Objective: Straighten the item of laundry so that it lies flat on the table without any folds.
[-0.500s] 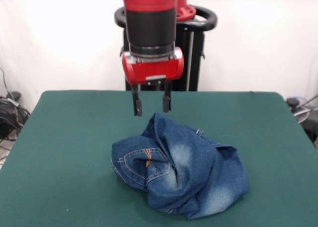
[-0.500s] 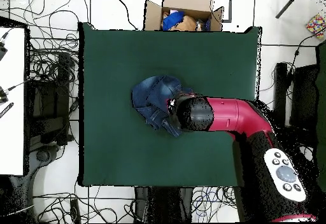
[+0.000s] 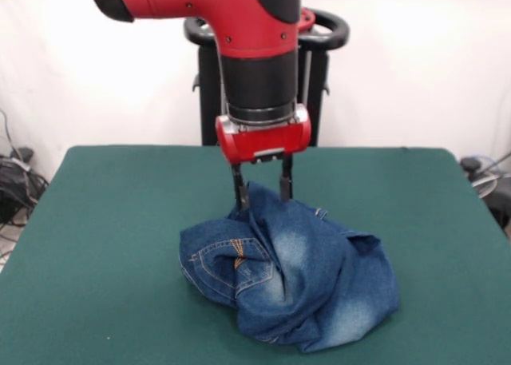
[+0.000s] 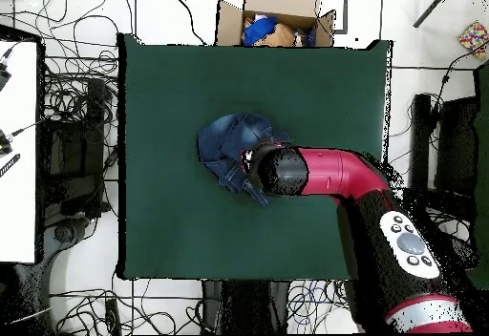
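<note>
The jeans [image 3: 295, 277] lie crumpled in a heap on the green table [image 3: 112, 221], a back pocket with tan stitching facing front-left. My gripper [image 3: 262, 192] hangs straight down at the heap's far top edge. Its two dark fingers [image 3: 239, 191] stand apart, and their tips dip to the raised denim fold or just behind it. It is open and holds nothing. In the overhead view the red arm [image 4: 334, 175] covers the gripper and part of the jeans [image 4: 224, 146], which lie near the middle of the table [image 4: 181, 74].
The black pedestal [image 3: 319, 77] stands behind the table's far edge. An open cardboard box [image 4: 277, 17] with items sits off the table's top edge in the overhead view. Cables [image 4: 76, 103] lie on the floor to the left, beside a white surface [image 4: 17, 151].
My gripper has dropped and shifted a little right in the front view, from above the table behind the heap to the jeans' far top edge. The jeans have not moved.
</note>
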